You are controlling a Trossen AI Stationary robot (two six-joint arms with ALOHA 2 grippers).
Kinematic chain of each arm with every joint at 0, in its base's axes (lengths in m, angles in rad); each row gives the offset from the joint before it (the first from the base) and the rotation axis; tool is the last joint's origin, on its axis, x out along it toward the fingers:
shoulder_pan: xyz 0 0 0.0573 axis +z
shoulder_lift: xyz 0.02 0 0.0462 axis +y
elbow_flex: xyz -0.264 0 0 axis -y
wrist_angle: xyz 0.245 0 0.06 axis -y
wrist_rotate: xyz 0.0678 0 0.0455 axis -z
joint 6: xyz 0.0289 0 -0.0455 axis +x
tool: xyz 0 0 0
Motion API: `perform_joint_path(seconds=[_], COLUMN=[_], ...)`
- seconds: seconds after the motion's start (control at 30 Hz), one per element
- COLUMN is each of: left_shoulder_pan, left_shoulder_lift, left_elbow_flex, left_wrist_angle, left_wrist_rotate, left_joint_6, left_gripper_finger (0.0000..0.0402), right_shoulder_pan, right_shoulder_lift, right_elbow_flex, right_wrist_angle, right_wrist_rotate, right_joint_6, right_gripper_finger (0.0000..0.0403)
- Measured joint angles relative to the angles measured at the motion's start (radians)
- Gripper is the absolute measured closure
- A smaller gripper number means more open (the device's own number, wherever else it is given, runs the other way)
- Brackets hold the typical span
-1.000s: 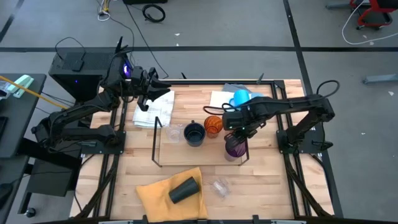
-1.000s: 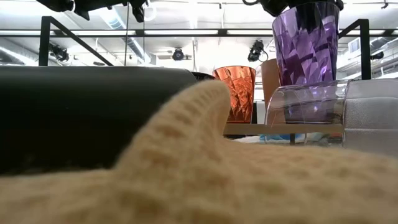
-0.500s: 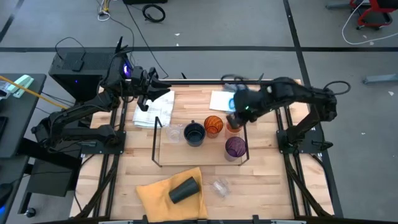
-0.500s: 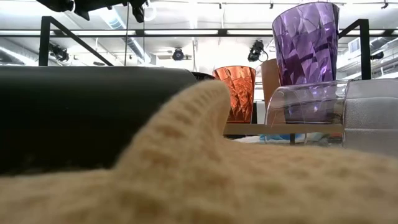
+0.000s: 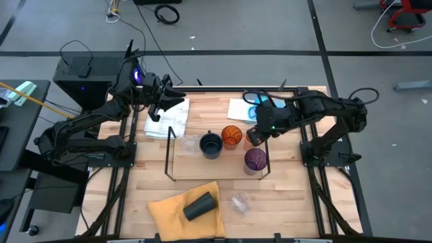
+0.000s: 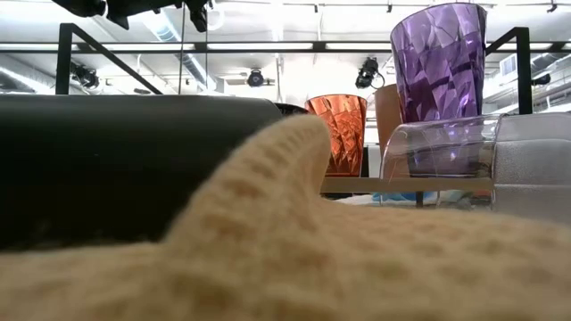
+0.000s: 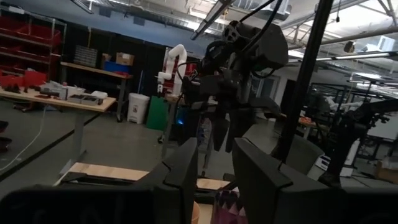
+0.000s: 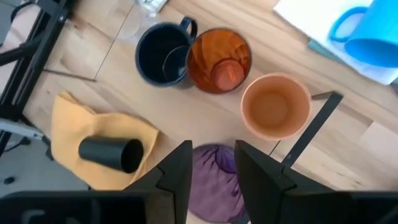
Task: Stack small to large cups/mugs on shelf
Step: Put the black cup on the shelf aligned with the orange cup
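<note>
The counter (image 5: 290,202) carries a shelf (image 5: 202,167), yellow cloth (image 5: 169,208) under a black cup (image 5: 198,206), and seemingly white cloths (image 5: 165,118)

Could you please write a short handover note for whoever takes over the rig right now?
Right claw: open, empty, above the shelf near the purple cup.
Left claw: open, empty, waiting raised at the table's far left corner.
On the shelf: clear glass, navy mug, orange faceted cup, plain orange cup, purple cup.
Off the shelf: blue mug on white paper at the back, black cup lying on the yellow cloth, another clear glass lying beside it.
Left: shelve those three.
</note>
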Motion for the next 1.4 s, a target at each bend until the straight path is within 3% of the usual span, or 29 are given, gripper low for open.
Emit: perform_joint_path(seconds=[0.27,1.13,1.27,1.4], left_shoulder_pan=[0.0,0.0,-0.04,-0.171], left_shoulder_lift=[0.0,0.0,0.0,0.0], left_elbow_flex=[0.0,0.0,0.0,0.0], left_wrist_angle=[0.0,-0.001,0.009,0.009], left_wrist_rotate=[0.012,0.014,0.131,0.183], left_joint_6=[-0.007,-0.034,-0.111,-0.141], left_gripper_finger=[0.0294,0.0294,0.0294,0.0294], right_shoulder_pan=[0.053,0.057,0.072,0.113], right_shoulder_lift=[0.0,0.0,0.0,0.0], right_elbow_flex=[0.0,-0.001,-0.001,-0.001], right_wrist_angle=[0.0,0.0,0.0,0.049], right_wrist_rotate=[0.057,0.057,0.059,0.059], right_joint_6=[0.05,0.037,0.025,0.019], right_gripper_finger=[0.0277,0.0277,0.0277,0.0277])
